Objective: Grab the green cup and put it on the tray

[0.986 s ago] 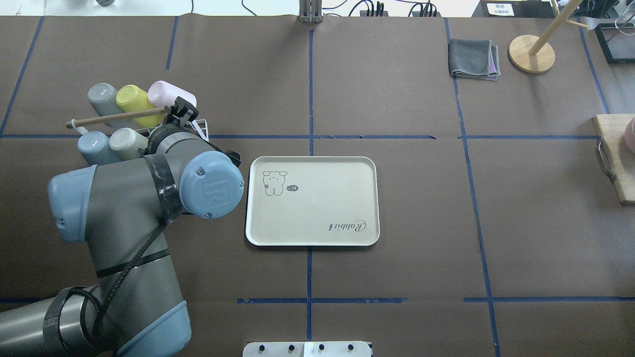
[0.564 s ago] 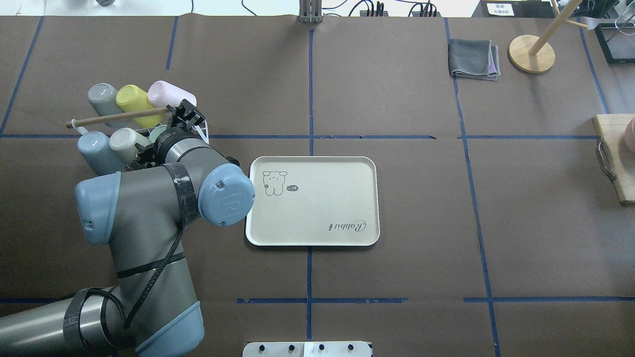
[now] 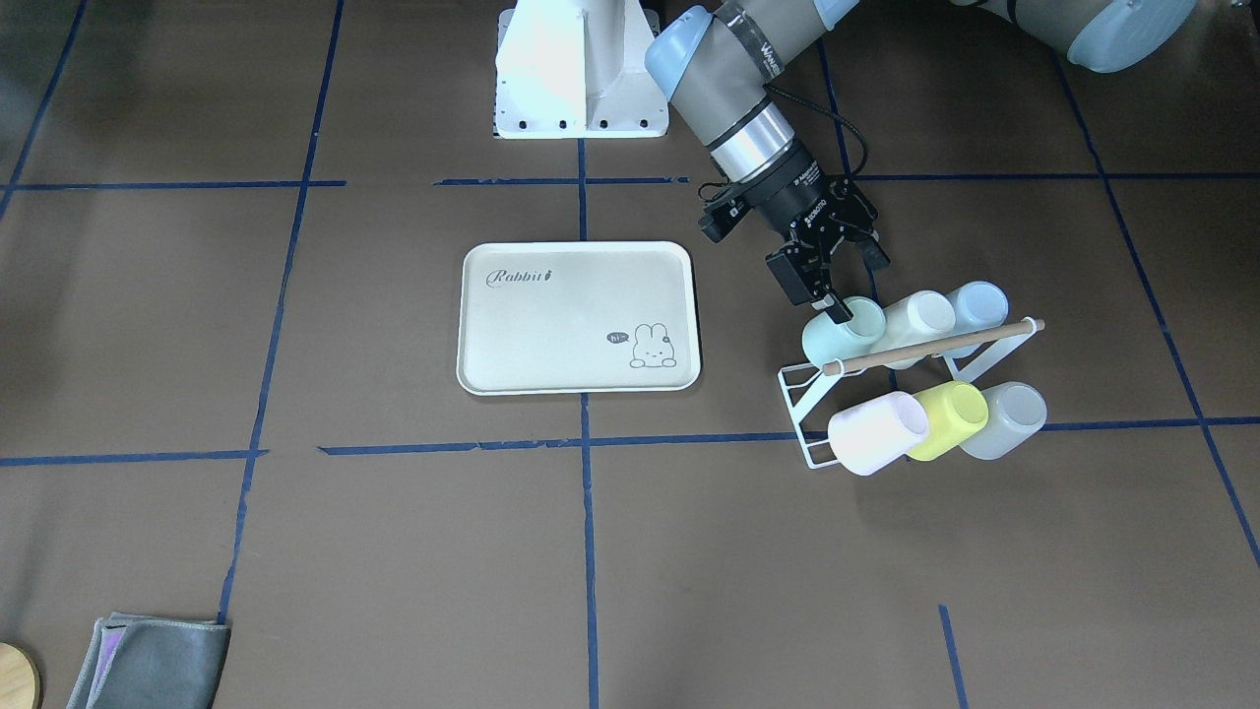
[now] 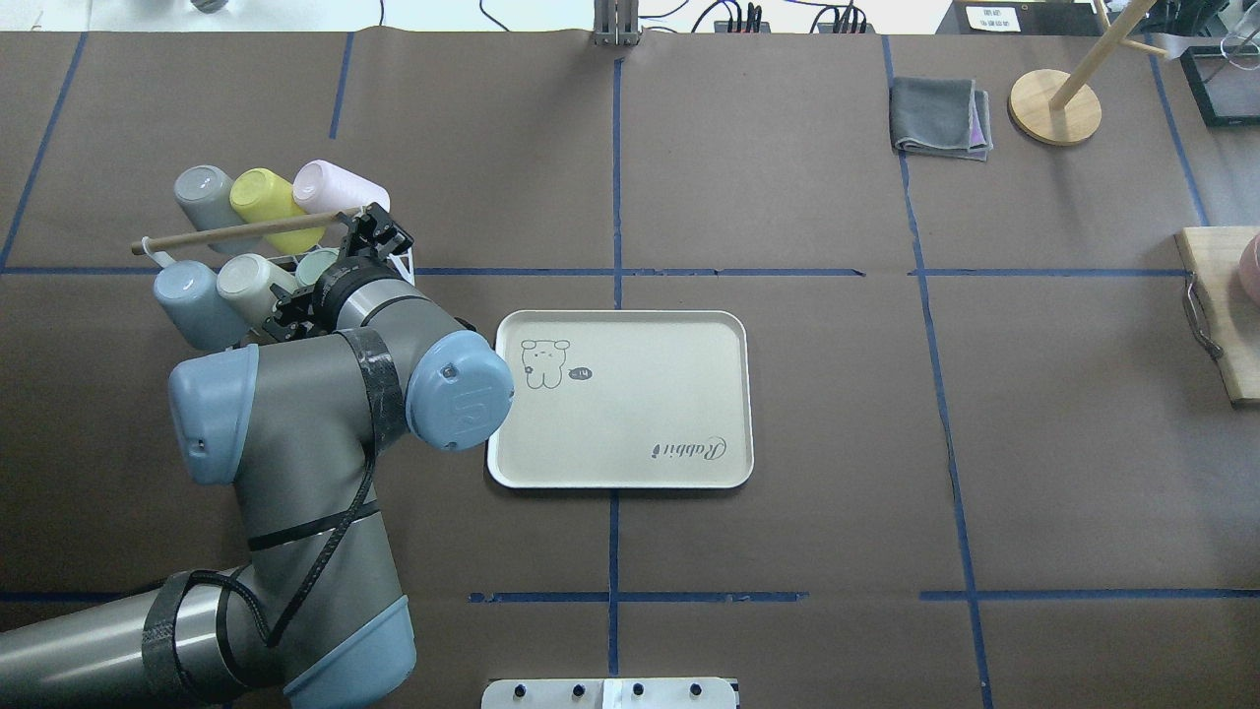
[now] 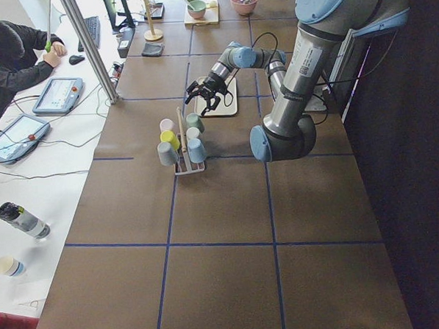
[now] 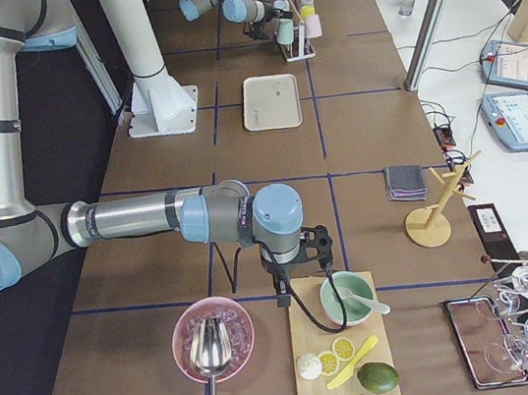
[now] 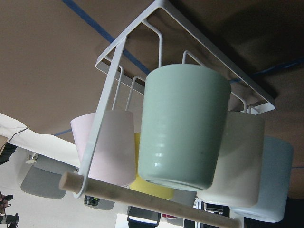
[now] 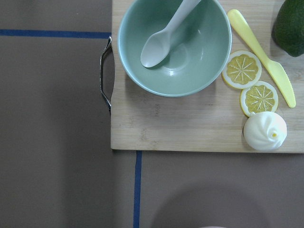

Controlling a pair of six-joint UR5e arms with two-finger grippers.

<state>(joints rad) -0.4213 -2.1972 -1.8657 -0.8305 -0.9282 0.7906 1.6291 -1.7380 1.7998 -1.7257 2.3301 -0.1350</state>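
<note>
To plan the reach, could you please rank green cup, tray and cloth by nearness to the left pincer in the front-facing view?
1. Green cup, view's right, at the pincer.
2. Tray, mid-table.
3. Cloth, bottom-left corner.

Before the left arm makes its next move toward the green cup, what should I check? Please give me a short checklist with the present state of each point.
1. Target lined up: the green cup fills the middle of the left wrist view: ok.
2. Left hand open, fingers spread: ok.
3. Cup gripped: not ok. It rests on the white rack, and the fingers are not closed around it.
4. Room for a finger between the green cup and the cream cup next to it: cannot tell.
5. Tray shows only its print, so there is space to set the cup down: ok.
</note>
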